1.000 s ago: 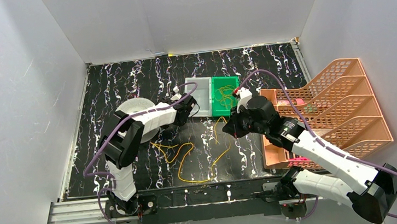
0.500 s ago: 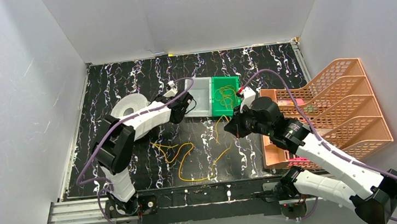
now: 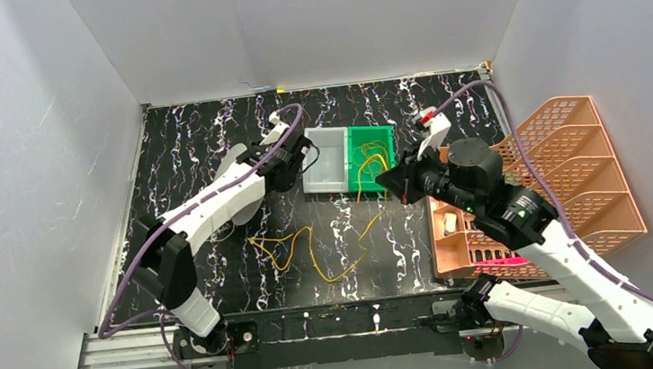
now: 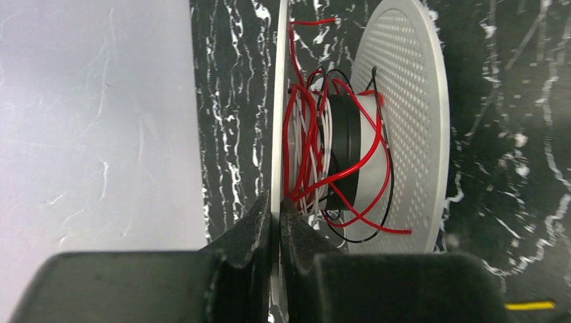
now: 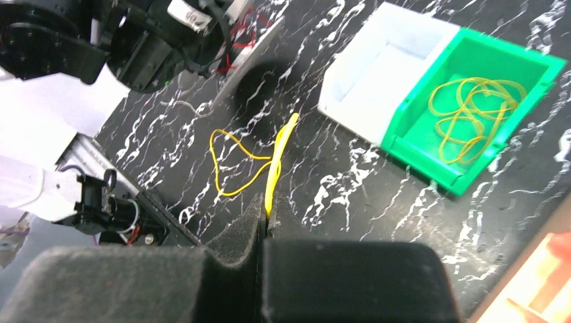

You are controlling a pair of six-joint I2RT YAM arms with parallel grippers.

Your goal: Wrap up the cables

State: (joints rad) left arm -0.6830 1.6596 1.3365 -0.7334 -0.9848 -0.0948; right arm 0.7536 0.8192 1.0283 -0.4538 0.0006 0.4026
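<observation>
- Top external: shows the right arm (image 3: 540,232) reaching in over the black marbled table (image 3: 183,135), its right gripper (image 3: 383,178) raised just in front of a green bin (image 3: 370,129)
- Places a white bin (image 3: 325,162) touching the green bin's left side, and an orange file rack (image 3: 574,161) at the table's right edge
- Shows the left arm (image 3: 216,204) stretched diagonally toward the far middle, its wrist just left of the white bin
- Right wrist: finds the right gripper pinched tight on a yellow cable (image 5: 271,182) close to one end, a short bent piece sticking out past the fingertips
- Follows the rest of that cable down to a loose loop on the table below
- Shows yellow coils (image 5: 471,114) lying inside the green bin, apart from the held cable
- Top external again: traces the held cable sprawling in slack curves over the table between the two arms
- Left wrist: finds the left gripper (image 4: 275,205) clenched on the thin rim of one flange of a white perforated spool (image 4: 404,101), jaws pressed flat on either side of it
- Shows red wires (image 4: 303,148), with white and black ones, wound untidily around the spool's black core (image 4: 347,145) between the two flanges
- Cannot tell whether the spool touches the table
- Right wrist once more: catches the spool slanting across the upper corner, a dark shadow on the table beside it, well apart from the held cable
</observation>
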